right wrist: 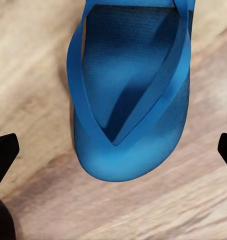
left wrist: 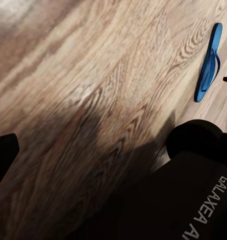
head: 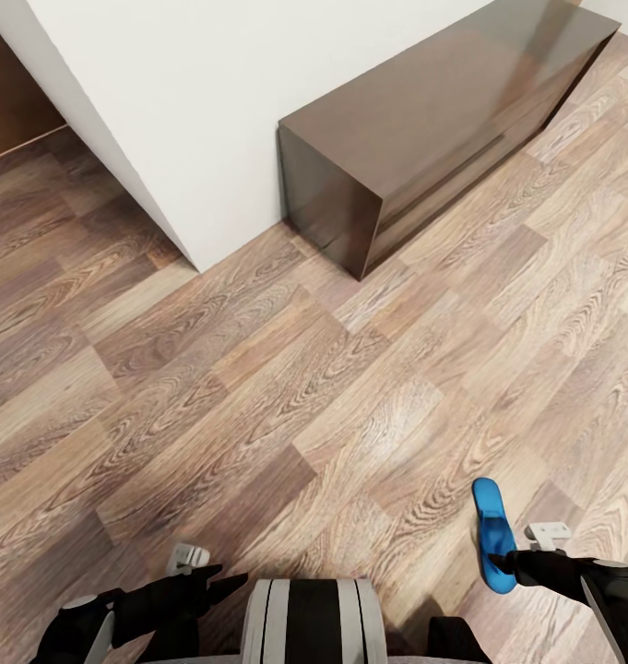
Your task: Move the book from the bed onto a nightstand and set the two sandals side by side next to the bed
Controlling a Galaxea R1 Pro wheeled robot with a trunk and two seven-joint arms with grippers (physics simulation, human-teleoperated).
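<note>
One bright blue sandal point(head: 491, 535) lies flat on the wood-plank floor at the lower right of the head view. My right gripper point(head: 509, 560) hovers over its near end, open. In the right wrist view the sandal point(right wrist: 128, 100) lies strap-up between the two wide-apart fingertips point(right wrist: 3, 155), untouched. My left gripper point(head: 223, 581) hangs low at the lower left over bare floor, open and empty. The left wrist view catches the same sandal point(left wrist: 209, 62) farther off. The book, the bed and the nightstand are out of view.
A long, low dark brown cabinet point(head: 424, 120) stands against the white wall point(head: 166, 111) at the upper right. The wall's corner juts out at upper left, with darker floor and a doorway point(head: 9, 92) beyond. Open floor point(head: 286, 387) lies between me and the cabinet.
</note>
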